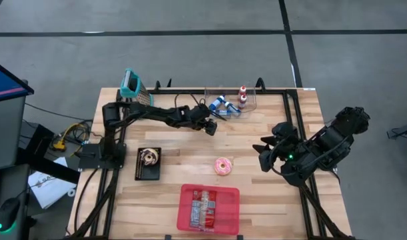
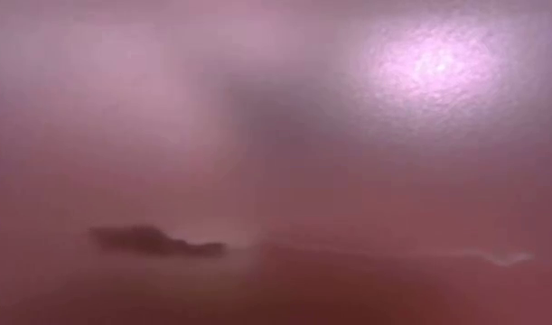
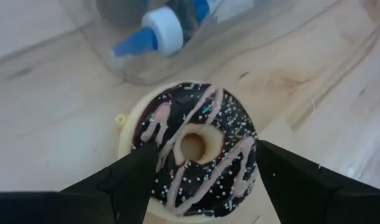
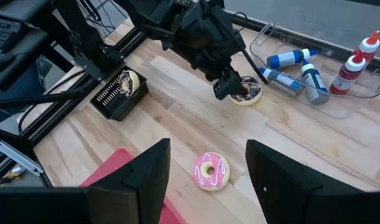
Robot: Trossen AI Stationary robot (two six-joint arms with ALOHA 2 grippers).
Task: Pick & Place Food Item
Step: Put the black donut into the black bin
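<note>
A chocolate donut (image 3: 196, 146) with pink drizzle and sprinkles lies flat on the wooden table, close to the clear container (image 3: 134, 68). My left gripper (image 3: 205, 149) is open and low over it, one finger on each side of the donut. The right wrist view shows the same donut (image 4: 249, 94) under that gripper (image 4: 229, 87). A pink donut (image 1: 222, 166) lies flat mid-table. My right gripper (image 1: 266, 153) hangs open and empty, high over the table's right side.
The clear container (image 1: 233, 100) with squeeze bottles stands at the far edge. A black tray (image 1: 148, 163) holding a pastry sits at the left. A red tray (image 1: 208, 208) with packets sits at the near edge. The low view is a pink blur.
</note>
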